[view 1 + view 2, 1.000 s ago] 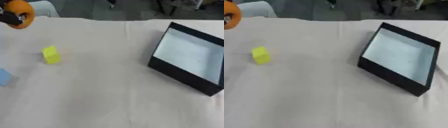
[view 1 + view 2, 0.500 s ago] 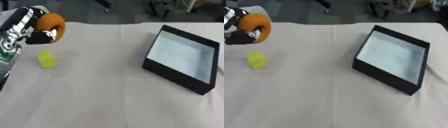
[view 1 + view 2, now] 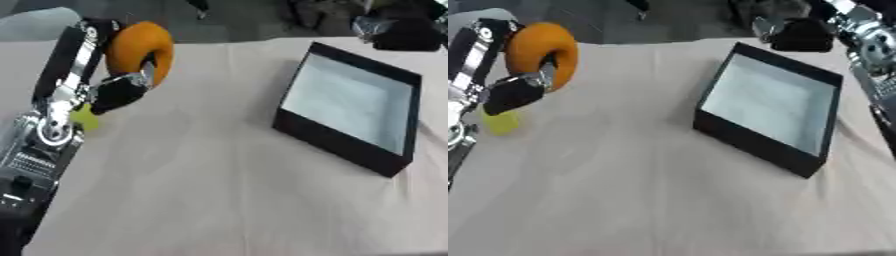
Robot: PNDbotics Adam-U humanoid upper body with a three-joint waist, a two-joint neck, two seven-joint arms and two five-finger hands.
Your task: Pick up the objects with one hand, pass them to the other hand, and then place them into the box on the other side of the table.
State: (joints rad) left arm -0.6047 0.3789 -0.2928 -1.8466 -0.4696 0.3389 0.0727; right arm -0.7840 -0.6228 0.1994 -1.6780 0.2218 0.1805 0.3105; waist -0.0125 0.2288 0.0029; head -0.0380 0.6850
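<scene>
Looking first at the left eye view, the left hand [image 3: 118,87] is raised over the left part of the counter [image 3: 219,190], and its fingers are curled around an orange ring [image 3: 140,47], so the ring is in the air and does not touch the cloth. The ring stands nearly upright, with its hole turned toward the middle of the counter. A yellow block [image 3: 85,119] lies on the counter just under the hand, partly hidden by the arm. The black box [image 3: 350,112] is well apart, on the right side, and it looks empty.

In the right eye view, the right arm [image 3: 868,45] comes in from the upper right corner, beyond the box. Whether its fingers are wide or closed cannot be told, because the hand itself is not clearly shown. The ring lies to the left of this arm, with the box between them, so the pass probably needs both arms to move toward the middle.

No brand, label or writing can be read in either view.
</scene>
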